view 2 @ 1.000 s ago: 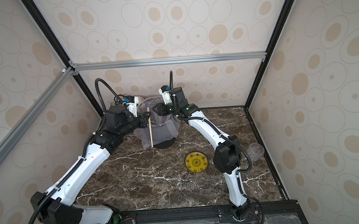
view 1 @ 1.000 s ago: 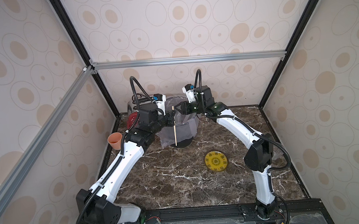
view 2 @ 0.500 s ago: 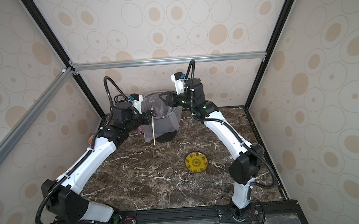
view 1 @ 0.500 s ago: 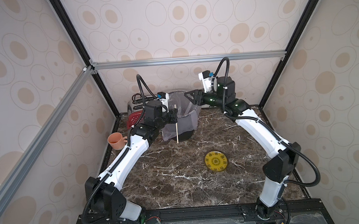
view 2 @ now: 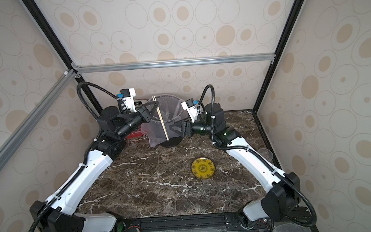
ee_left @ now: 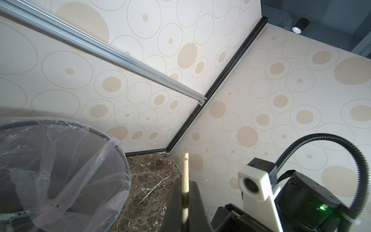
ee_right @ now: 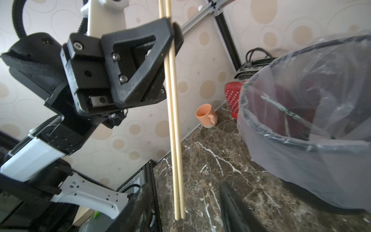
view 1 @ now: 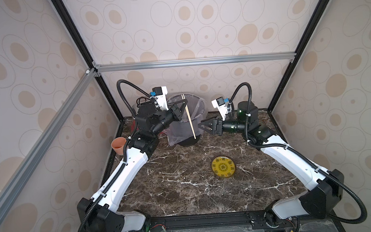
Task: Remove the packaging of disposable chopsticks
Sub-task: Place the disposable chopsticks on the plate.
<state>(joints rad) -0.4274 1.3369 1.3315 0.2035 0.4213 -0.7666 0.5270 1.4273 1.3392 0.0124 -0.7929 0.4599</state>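
The disposable chopsticks (view 1: 189,118) (view 2: 161,120) (ee_right: 174,120) hang bare and nearly upright in front of the bin. My left gripper (view 1: 185,104) (view 2: 157,105) (ee_left: 184,186) (ee_right: 171,26) is shut on them near their upper end. My right gripper (view 1: 199,125) (view 2: 169,127) (ee_right: 184,200) is open, high over the table and just right of the sticks' lower end. In the right wrist view that end hangs between its fingers without touching them. The packaging (ee_right: 279,106), a clear sleeve with green marks, lies inside the bin.
The mesh bin (view 1: 198,107) (view 2: 174,99) (ee_left: 112,140) (ee_right: 301,144) with its translucent liner stands at the back. A small yellow plate (view 1: 223,167) (view 2: 202,168) lies on the marble top. An orange cup (view 1: 118,145) (ee_right: 205,115), a red colander and a silver toaster (ee_right: 232,96) sit at the back left.
My right gripper has left the sticks' upper end, passed over the bin and risen to their right. The left gripper has kept its hold and shifted the sticks slightly.
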